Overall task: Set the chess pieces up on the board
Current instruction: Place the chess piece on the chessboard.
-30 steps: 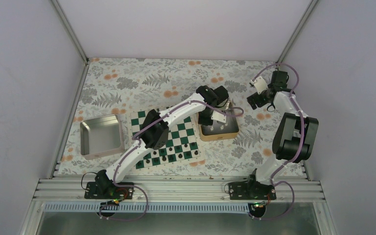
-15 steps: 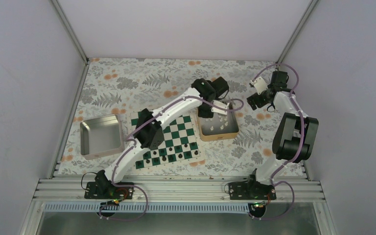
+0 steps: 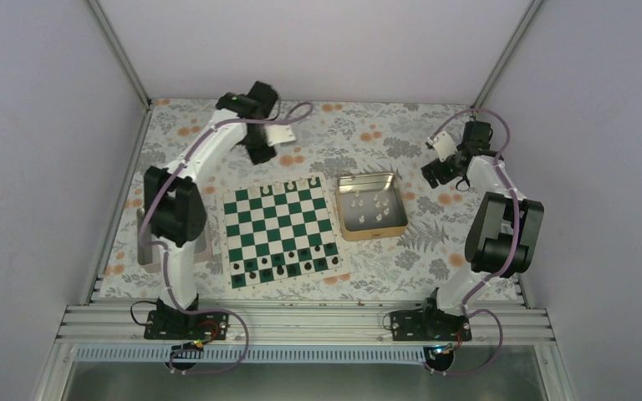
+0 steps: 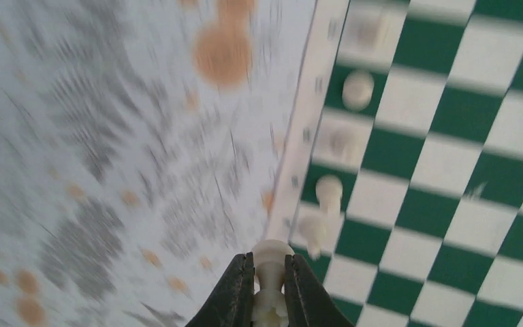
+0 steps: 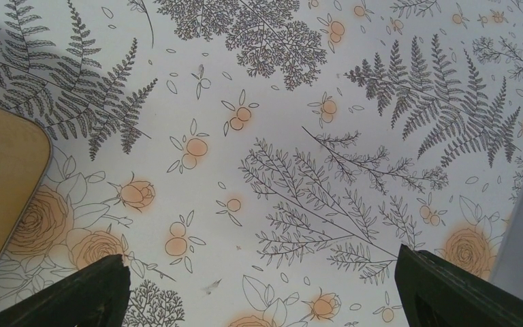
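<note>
We are seeing dark green and white checks on the board (image 3: 255,219), cream chess pieces (image 3: 374,203), a tan tin (image 3: 374,233), black figures (image 3: 279,260), and grey ferns with orange blossoms patterning the white cloth (image 3: 351,138).

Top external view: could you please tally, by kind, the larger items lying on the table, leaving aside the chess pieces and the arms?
Chessboard: 1
Tan metal tin: 1
Grey tray: 1
Total: 3

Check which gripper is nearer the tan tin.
Right. The right gripper hovers open just right of the tin's far corner; the left gripper, holding a white piece, is farther left, by the board's far edge.
</note>
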